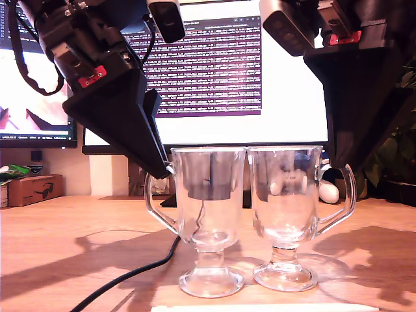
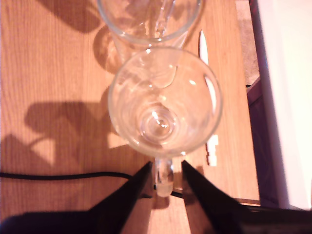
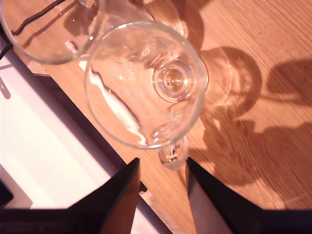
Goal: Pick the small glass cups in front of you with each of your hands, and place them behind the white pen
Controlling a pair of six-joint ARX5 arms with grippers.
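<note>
Straddling the handles of two small glass cups that stand side by side on the desk, just behind the white pen in the exterior view. My first gripper has its fingers close around the first cup handle, and I cannot tell if they pinch it. My second gripper has its fingers parted, clear of the second cup handle. I judge this the release; next, back straight off without tipping either
</note>
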